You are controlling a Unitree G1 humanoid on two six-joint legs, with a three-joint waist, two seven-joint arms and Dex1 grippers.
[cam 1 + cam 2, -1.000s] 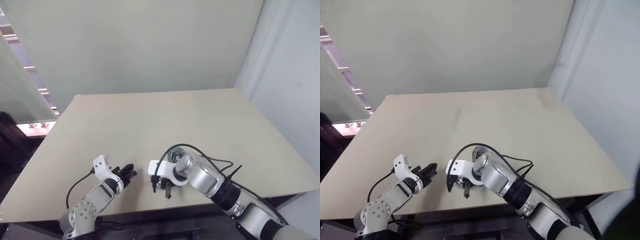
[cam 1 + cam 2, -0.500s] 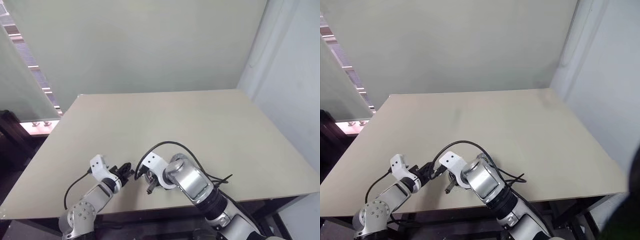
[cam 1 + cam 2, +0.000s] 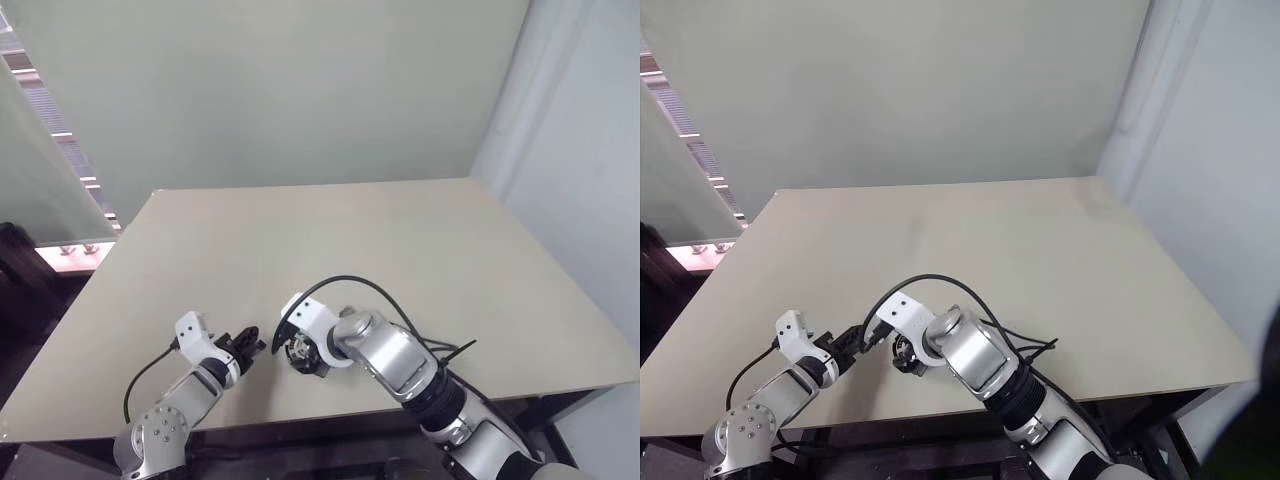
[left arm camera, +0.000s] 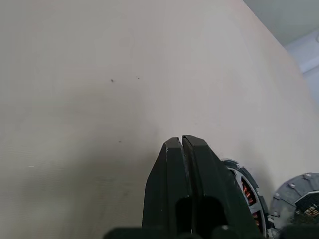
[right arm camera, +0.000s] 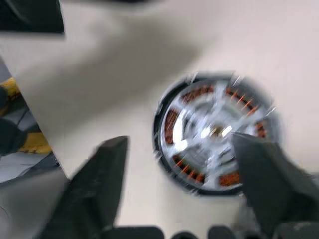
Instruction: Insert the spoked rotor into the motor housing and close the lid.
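You see the left gripper (image 4: pixel 182 140) with its jaws clenched on nothing, hovering over the beige tabletop (image 3: pixel 400 250) near its front edge. Just beside it, the right gripper (image 5: pixel 179 164) has its jaws released and spread wide, standing above the motor housing (image 5: pixel 215 132), which rests on the tabletop with the spoked rotor (image 5: pixel 209 130) seated inside its ring of copper windings. In the left wrist view, the lid (image 4: pixel 299 199) stands tilted open just beside the motor housing.
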